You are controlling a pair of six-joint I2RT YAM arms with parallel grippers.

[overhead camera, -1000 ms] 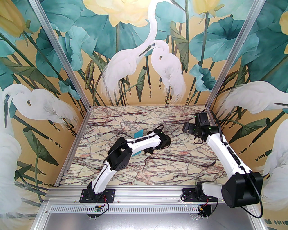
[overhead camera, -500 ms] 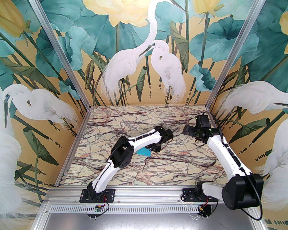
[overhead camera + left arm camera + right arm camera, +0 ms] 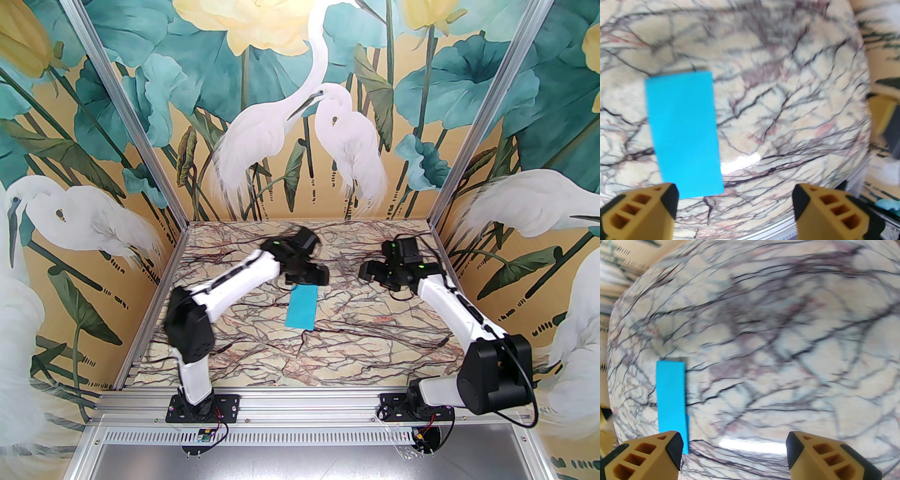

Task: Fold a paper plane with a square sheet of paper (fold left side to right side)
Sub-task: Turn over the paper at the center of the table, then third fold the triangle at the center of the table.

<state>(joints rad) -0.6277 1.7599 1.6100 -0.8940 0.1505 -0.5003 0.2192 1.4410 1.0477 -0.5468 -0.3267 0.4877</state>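
Turquoise square sheet of paper (image 3: 303, 307) lies mid-frame on marble table (image 3: 375, 337), halved into a rectangle, plane folds not yet done; left gripper (image 3: 307, 277) and right gripper (image 3: 368, 272) both wide apart, empty.

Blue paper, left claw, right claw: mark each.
blue paper (image 3: 302, 307), top view, middle of its face.
left claw (image 3: 734, 201), left wrist view, midway between fingertips.
right claw (image 3: 734, 446), right wrist view, midway between fingertips.

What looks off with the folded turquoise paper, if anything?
The turquoise-blue paper sheet, folded into a narrow rectangle, lies flat on the marble-patterned table. In the right wrist view a thin strip of lower layer peeks past one long edge, so the halves seem slightly misaligned.
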